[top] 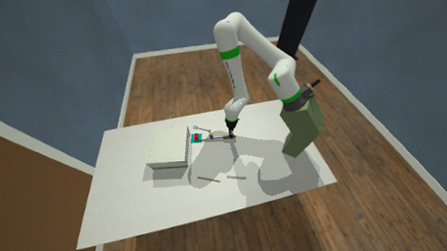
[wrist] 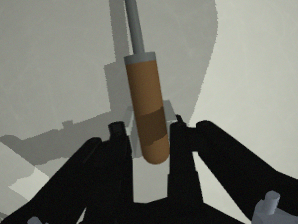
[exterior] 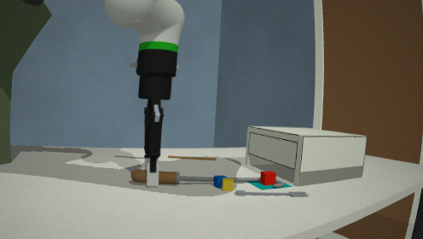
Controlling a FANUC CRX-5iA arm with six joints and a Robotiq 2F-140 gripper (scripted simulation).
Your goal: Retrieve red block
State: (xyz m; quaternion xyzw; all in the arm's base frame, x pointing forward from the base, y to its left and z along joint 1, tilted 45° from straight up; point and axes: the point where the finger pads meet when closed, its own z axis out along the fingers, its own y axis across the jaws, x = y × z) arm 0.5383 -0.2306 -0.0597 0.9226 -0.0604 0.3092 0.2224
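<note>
The red block [top: 196,136] [exterior: 268,177] sits on the teal square [top: 193,140] [exterior: 257,185], just in front of the white cabinet [top: 167,147] [exterior: 328,149]. My gripper [top: 231,133] [exterior: 152,177] [wrist: 150,114] is shut on the brown wooden handle [exterior: 168,177] [wrist: 147,99] of a hook tool whose grey shaft [exterior: 196,179] [wrist: 133,12] reaches to the block. The tool lies on the table. A blue block [exterior: 219,181] and a yellow block [exterior: 228,184] [top: 210,135] lie beside the shaft.
A grey wrench-like tool [exterior: 270,194] lies in front of the teal square. A thin wooden stick [top: 208,179] [exterior: 192,158] and a grey rod [top: 236,177] lie farther off on the white table [top: 131,209]. The arm's green base [top: 302,126] stands at the right.
</note>
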